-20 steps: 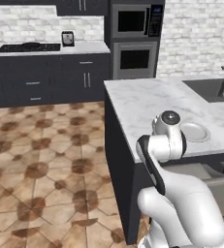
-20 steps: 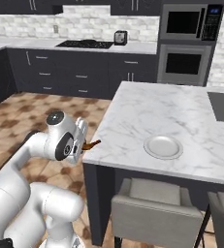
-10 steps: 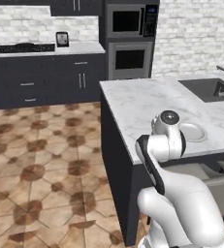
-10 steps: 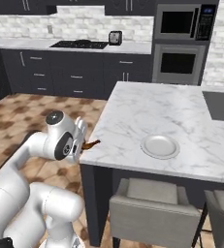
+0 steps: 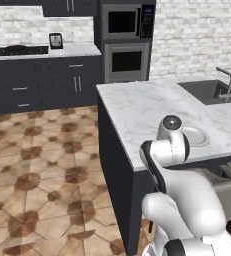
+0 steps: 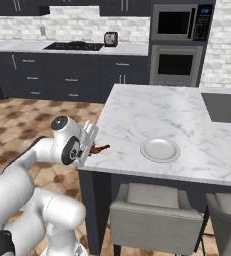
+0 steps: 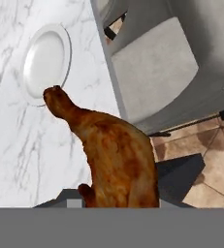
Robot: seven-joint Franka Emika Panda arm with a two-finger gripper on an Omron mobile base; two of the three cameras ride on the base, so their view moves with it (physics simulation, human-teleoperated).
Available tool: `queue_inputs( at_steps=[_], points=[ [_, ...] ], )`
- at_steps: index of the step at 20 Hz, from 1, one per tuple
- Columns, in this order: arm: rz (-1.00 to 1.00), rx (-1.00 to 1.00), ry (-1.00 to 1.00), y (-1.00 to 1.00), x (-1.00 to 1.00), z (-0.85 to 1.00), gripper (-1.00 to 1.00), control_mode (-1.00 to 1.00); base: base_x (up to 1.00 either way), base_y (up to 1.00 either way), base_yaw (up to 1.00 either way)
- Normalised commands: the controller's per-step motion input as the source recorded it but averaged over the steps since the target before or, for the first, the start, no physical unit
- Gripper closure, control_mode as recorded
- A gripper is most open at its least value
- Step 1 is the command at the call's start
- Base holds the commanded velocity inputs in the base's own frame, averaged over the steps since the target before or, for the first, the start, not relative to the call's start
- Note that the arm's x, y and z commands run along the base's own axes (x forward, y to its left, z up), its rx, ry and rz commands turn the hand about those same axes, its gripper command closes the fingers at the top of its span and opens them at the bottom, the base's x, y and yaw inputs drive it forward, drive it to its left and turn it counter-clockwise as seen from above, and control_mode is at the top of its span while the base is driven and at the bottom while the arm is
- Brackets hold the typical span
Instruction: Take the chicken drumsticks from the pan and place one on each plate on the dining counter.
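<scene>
The tool (image 6: 93,145) is clamped on a chicken drumstick (image 7: 112,155), held just off the table's (image 6: 152,112) near corner. On the table, at about two o'clock from the tool, lies a plate (image 6: 160,149); a grey chair (image 6: 154,212) stands below.

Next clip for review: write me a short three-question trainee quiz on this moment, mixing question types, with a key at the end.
1. True or false: the claw is shut on a chicken drumstick.
2. Multiple choice: the plate nearest the arm is
A. bare
B. holding a drumstick
C. stacked on another plate
3. Fill in: the plate rests on the white marble dining ____, with a grey chair pushed up below its edge.

Key:
1. true
2. A
3. counter
</scene>
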Motion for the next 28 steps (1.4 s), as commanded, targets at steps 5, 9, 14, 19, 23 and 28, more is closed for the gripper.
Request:
queue_inputs(
  at_steps=[5, 9, 14, 19, 23, 28],
  points=[
    [-0.41, 0.09, -0.07, -0.7, 0.61, 0.0, 1.0, -1.0, 0.0, 0.0, 0.0],
    [-0.2, 0.25, 0.17, -1.0, 0.4, 0.41, 1.0, -1.0, 0.0, 0.0, 0.0],
    [-0.12, 0.33, 0.25, -1.0, 0.19, 0.76, 1.0, -1.0, 0.0, 0.0, 0.0],
    [-0.07, 0.25, 0.13, -0.8, 0.24, 0.58, 1.0, -1.0, 0.0, 0.0, 0.0],
    [-0.05, 0.12, 0.09, -0.41, 0.44, -0.04, 1.0, -1.0, 0.0, 0.0, 0.0],
    [-0.03, 0.0, -0.01, -0.08, 0.45, -0.62, 1.0, -1.0, 0.0, 0.0, 0.0]
  ],
)
